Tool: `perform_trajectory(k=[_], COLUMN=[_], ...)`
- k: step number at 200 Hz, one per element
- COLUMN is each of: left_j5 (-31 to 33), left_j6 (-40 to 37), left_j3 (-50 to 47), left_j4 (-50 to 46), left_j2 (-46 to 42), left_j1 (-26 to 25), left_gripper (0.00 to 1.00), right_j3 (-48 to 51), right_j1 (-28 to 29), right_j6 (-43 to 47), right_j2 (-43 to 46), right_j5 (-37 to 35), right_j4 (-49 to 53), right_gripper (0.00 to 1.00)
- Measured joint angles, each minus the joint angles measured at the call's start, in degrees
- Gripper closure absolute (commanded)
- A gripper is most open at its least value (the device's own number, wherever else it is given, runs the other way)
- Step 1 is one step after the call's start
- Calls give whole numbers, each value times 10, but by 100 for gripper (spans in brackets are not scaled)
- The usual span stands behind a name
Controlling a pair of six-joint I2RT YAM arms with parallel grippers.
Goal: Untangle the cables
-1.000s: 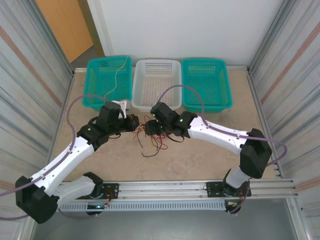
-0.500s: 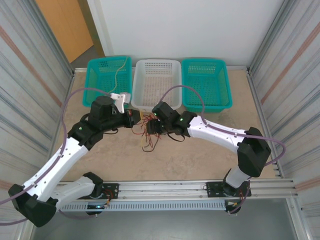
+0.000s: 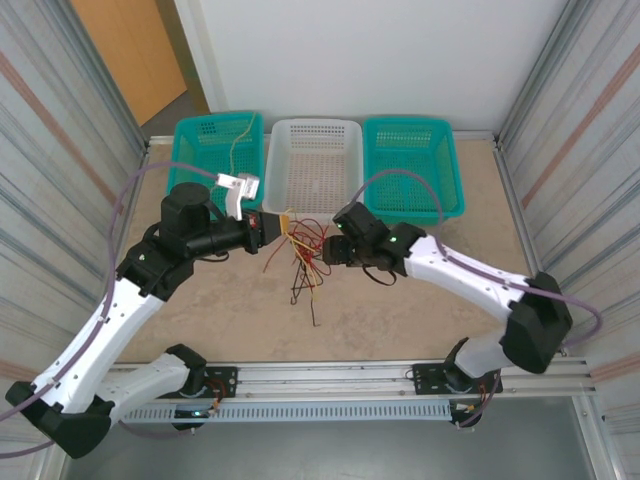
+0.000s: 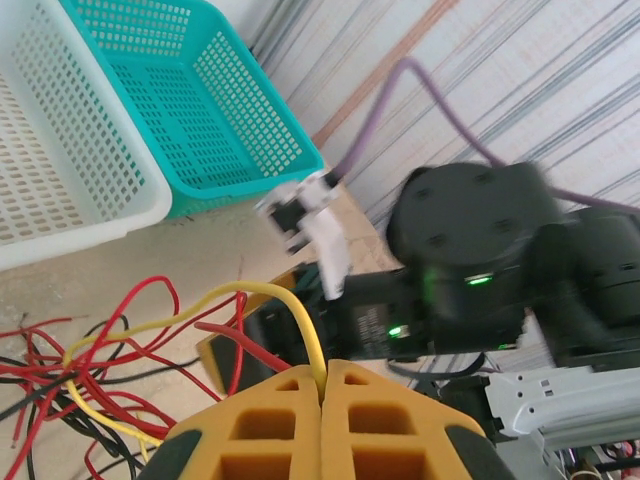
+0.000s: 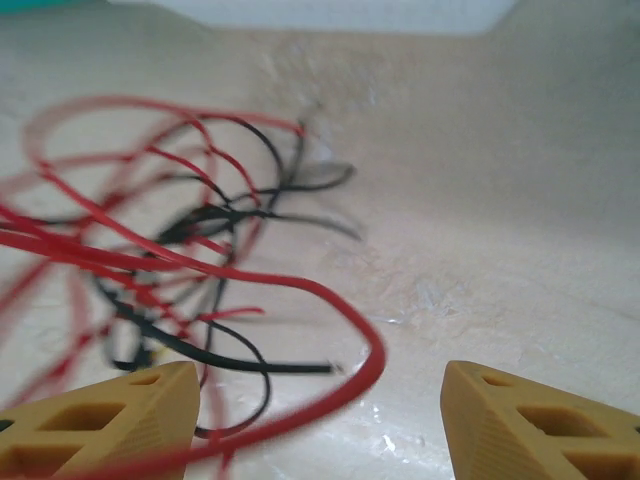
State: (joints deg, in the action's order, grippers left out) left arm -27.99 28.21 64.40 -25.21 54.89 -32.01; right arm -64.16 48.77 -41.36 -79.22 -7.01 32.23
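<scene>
A: Where do the cables (image 3: 300,258) sit?

B: They lie in a loose tangle of red, black and yellow strands near the middle of the desk (image 3: 420,320). The tangle is just off the near side of the white basket (image 3: 316,126) and sits between the two arms.

A: What about the left fingers (image 4: 322,415)?

B: They are pressed together, with a yellow cable (image 4: 250,292) pinched in the seam between them. In the left wrist view that cable arches up out of the seam and then runs down into the red strands.

A: And the right fingers (image 3: 330,250)?

B: They stand apart with a wide gap and grip nothing. They point at the tangle from its right side. In the right wrist view a red cable (image 5: 300,285) loops across in front of the gap. That part is blurred, so it is not clear whether the loop touches either tip. Behind it, black strands (image 5: 230,215) lie on the desk among more red loops.

A: What else is on the desk?

B: Three baskets stand in a row along the far edge. The left teal basket (image 3: 192,185) is beside the white one and has a second yellow cable (image 3: 237,150) lying in it. The right teal basket (image 3: 455,180) is on the white basket's other side.
</scene>
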Motion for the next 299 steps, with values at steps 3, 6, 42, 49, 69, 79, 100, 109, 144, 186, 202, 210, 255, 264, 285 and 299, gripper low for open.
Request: perform_trajectory(k=[3,6,42,49,69,79,100,109,144,186,202,210,255,264,285,299], left_j5=[-2,-4,-19,-22,-29,-32,-40,-42,-51,-55,-60,-64,-84,-87,-97,-105], left_j6=[0,0,-1,-1,-1,-1,-2,-2,-5,-10,-10,-10,-10,-10,-9,-5], left_j3=[0,0,0,-2,-4,-4,-4,-4,-4,-23,-35,-40,-47,-47,-47,-47], left_j4=[0,-1,0,2,10,14,15,15,15,24,28,29,45,47,54,58], left_j2=[1,1,8,8,10,12,19,21,24,24,26,28,45,47,49,52], left_j1=[0,0,0,0,0,0,0,0,0,2,7,10,19,21,28,31], left_gripper=[100,100,100,100,100,100,100,100,100,100,100,100,100,100,100,100], right_j3=[0,0,-2,-3,-7,-7,-10,-16,-38,-39,-37,-37,-56,-61,-62,-62], right_j1=[0,0,0,0,0,1,7,11,20,28,30,30,31,31,31,28], right_j6=[2,3,26,29,38,41,45,46,46,45,46,48,80,86,93,98], right_j2=[9,18,110,117,117,111,87,71,24,13,28,37,41,33,22,17], right_j5=[-1,-2,2,9,35,52,74,82,101,91,77,70,66,66,66,67], right_j4=[0,-2,-21,-28,-54,-68,-94,-101,-121,-128,-127,-127,-118,-116,-116,-116], right_gripper=[38,39,46,44,38,35,33,33,43,50,51,51,52,52,48,44])
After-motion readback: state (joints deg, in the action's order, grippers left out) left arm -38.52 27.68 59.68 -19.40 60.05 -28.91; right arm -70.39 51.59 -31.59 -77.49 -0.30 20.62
